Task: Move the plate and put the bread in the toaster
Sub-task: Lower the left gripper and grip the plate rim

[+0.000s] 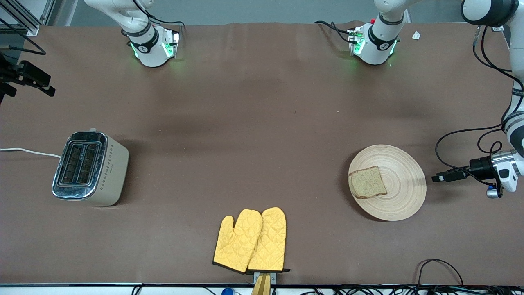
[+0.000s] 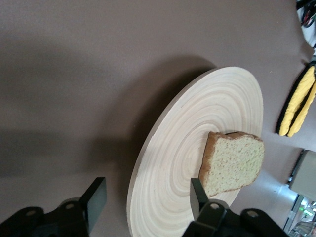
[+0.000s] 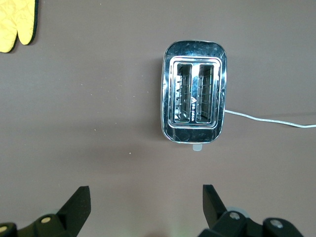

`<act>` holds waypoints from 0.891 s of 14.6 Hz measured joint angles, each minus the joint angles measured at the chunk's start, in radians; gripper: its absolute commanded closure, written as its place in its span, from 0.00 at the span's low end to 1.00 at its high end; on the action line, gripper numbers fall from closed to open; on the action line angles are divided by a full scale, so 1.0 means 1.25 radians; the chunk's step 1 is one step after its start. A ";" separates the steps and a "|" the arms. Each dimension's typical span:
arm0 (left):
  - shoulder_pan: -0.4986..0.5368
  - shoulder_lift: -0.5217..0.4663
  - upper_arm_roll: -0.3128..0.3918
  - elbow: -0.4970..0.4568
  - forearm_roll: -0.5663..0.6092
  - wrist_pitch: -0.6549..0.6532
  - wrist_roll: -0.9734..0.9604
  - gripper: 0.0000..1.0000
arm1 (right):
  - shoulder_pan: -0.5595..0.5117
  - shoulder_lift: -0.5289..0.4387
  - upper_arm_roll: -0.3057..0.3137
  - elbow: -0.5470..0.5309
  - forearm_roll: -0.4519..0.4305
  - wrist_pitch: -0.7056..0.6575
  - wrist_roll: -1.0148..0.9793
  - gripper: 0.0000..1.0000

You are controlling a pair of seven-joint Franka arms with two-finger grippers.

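The light-wood plate (image 1: 403,180) lies toward the left arm's end of the table, with the brown bread slice (image 1: 367,182) flat on it. My left gripper (image 1: 440,177) is open and low beside the plate's rim, at the side away from the toaster. In the left wrist view (image 2: 147,192) the plate's rim (image 2: 197,123) runs between its fingers, and the bread (image 2: 232,163) lies past one finger. The cream toaster (image 1: 88,168) stands at the right arm's end, both slots empty. My right gripper (image 3: 145,197) is open and empty, high over the table beside the toaster (image 3: 193,98).
A pair of yellow oven mitts (image 1: 251,239) lies near the front edge at mid-table, and shows in the left wrist view (image 2: 297,101) and the right wrist view (image 3: 15,22). The toaster's white cord (image 1: 28,151) trails off the table's end. My black right gripper juts in nearby.
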 measured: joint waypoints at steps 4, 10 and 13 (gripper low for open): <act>-0.001 0.025 -0.008 0.000 -0.035 0.040 0.020 0.39 | 0.000 0.000 0.000 0.000 0.000 -0.004 0.000 0.00; -0.003 0.055 -0.020 0.001 -0.064 0.051 0.038 0.60 | 0.000 0.000 0.000 -0.001 0.001 -0.010 0.000 0.00; -0.003 0.062 -0.026 0.001 -0.065 0.051 0.072 0.67 | 0.000 0.000 0.000 -0.001 0.001 -0.010 0.000 0.00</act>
